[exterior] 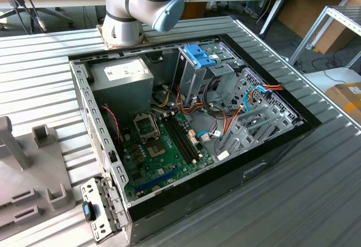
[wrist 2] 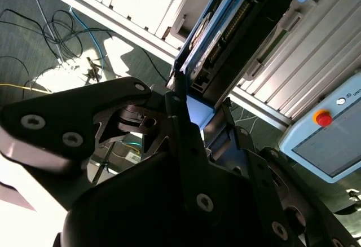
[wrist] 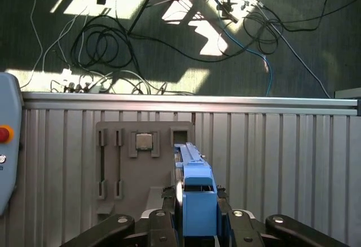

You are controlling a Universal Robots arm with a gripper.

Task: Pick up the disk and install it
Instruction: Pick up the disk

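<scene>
Ribbed metal table (exterior: 316, 202) carries everything, with sunlit floor and loose cables (wrist: 107, 49) beyond its edge. On it we see the computer case (exterior: 265, 165) lying on its side with the cover off. We take this to be so that the motherboard (exterior: 163, 151) and the grey drive cage (exterior: 194, 75), topped by a blue latch (exterior: 198, 54), can be reached from above.

In the exterior view, the arm (exterior: 132, 4) is mounted at the table's far edge behind the case and rises past the top of that view. Its wrist is turned so the first wrist view looks down along the load at a flat grey fixture (wrist: 121, 162). We judge this fixture to be a rack that keeps each part in a known spot; a small chip (wrist: 144, 141) sits in one of its pockets. A teach pendant (wrist 2: 321, 140) lies near.

The disk (wrist: 197, 207) is in the gripper (wrist 2: 200, 107). The black fingers (wrist 2: 179, 114) are clamped on its blue-tabbed end, one on each side. The long black body points away from the wrist toward the table. We think this end grip leaves the body free to slide lengthwise. The disk looks raised above the fixture, though we cannot tell whether its far end is clear of the slot.
</scene>
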